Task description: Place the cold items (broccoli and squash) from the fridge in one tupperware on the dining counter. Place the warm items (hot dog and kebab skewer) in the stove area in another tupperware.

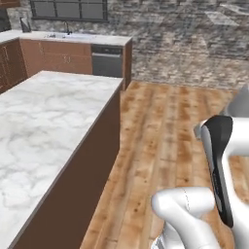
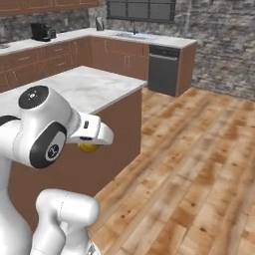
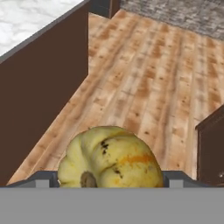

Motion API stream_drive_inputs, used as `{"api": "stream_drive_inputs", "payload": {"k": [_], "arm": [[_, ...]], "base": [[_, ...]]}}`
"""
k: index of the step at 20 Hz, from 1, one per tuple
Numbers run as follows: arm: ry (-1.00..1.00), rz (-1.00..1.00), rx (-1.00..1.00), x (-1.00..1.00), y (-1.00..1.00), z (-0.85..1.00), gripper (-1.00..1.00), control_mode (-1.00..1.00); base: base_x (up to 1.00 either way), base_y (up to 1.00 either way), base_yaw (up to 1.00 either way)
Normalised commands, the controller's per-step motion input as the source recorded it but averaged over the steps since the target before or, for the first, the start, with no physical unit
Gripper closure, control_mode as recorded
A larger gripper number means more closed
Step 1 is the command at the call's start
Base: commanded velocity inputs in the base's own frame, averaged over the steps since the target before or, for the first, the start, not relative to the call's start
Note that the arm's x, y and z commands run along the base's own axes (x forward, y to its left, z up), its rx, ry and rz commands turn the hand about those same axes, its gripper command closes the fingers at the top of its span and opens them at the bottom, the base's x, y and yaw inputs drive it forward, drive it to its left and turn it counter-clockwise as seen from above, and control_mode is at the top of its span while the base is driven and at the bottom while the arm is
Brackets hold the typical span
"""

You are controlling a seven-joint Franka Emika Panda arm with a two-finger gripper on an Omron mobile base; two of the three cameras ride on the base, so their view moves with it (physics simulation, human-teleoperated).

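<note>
White marble dining counter (image 1: 44, 116) on brown base, wooden plank floor (image 1: 165, 141)

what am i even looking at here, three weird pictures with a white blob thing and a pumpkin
The white thing is a robot arm on a base that drives around a rendered kitchen. Two pictures come from cameras on the base, behind the arm to its left and right. The third looks out from the hand itself. The "pumpkin" is a yellow squash, sitting between the fingers of the gripper, so the arm is carrying it. It peeks out yellow under the hand in the right base view too. Beside the robot runs a marble counter over a wooden floor.
</note>
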Motion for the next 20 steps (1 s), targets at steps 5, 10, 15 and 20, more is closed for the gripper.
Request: {"api": "stream_drive_inputs", "payload": {"k": [5, 10, 15, 20], "arm": [[0.0, 0.0, 0.0, 0.0, 0.0, 0.0, 1.0, 1.0], [0.0, 0.0, 0.0, 0.0, 0.0, 0.0, 1.0, 1.0], [0.0, 0.0, 0.0, 0.0, 0.0, 0.0, 1.0, 1.0], [0.0, 0.0, 0.0, 0.0, 0.0, 0.0, 1.0, 1.0]], "base": [[1.0, -0.41, 0.0], [0.98, -0.11, -0.45], [0.84, 0.12, -1.0], [0.98, 0.08, -0.94]]}}
